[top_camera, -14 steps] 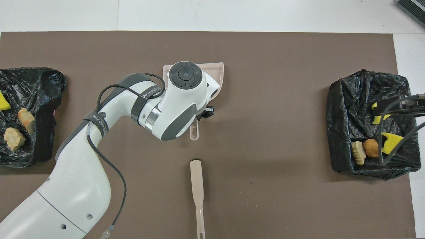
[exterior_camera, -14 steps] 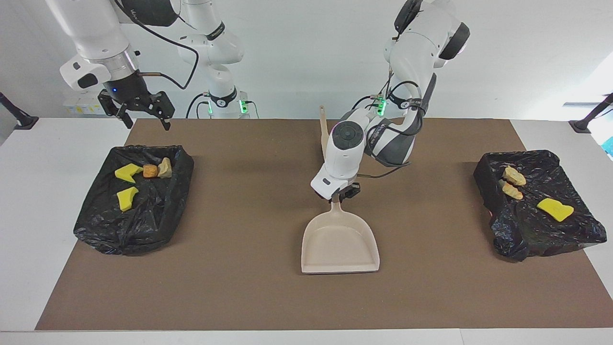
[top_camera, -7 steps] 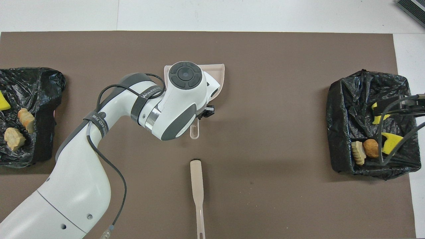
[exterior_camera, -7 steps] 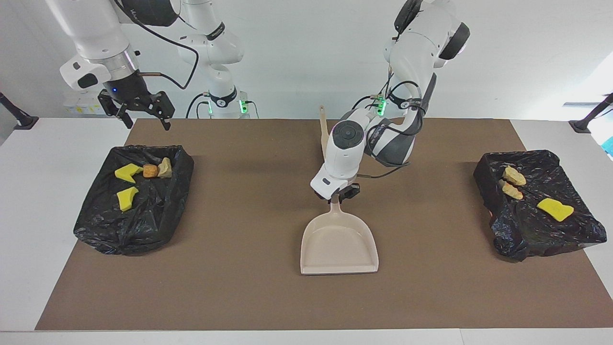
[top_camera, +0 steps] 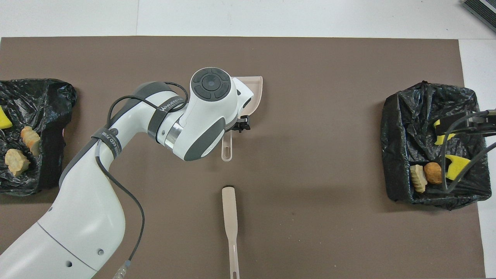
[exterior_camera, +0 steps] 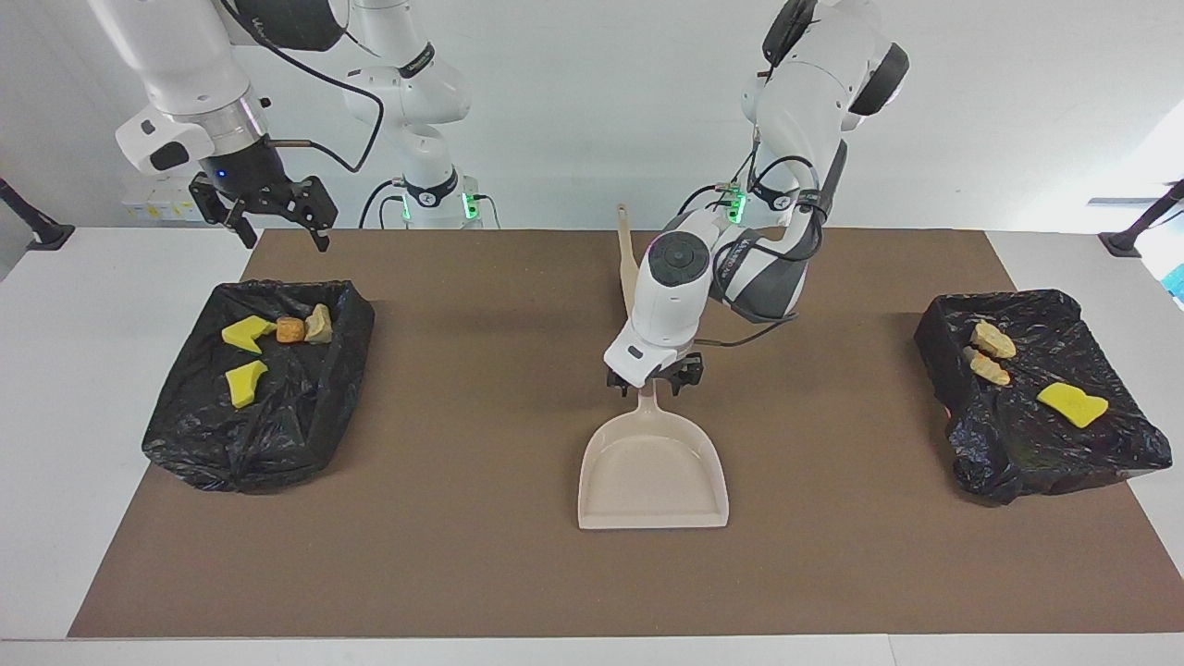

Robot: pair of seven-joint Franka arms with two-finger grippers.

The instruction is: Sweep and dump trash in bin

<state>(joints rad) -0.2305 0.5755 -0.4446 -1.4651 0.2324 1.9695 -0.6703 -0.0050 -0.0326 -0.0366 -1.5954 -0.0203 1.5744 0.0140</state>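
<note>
At mid-table, the left gripper sits low over the dustpan handle with its jaws spread wide to either side of it, gripping nothing; the pan lies flat and empty on the brown mat. Nearer the robots than the pan lies the brush, flat and untouched. Toward the right arm's end of the table, the right gripper waits over the near rim of a black-lined bin, its jaws also wide and empty.

All the trash looks binned: two yellow chunks and two tan lumps lie in that bin, while two lumps and a yellow chunk rest in the bin toward the left arm's end. No scrap shows on the mat.

Judging by this, the sweeping and dumping are done and the tools are being set down. The next move calls for lifting the left gripper straight up off the handle without dragging the pan.
</note>
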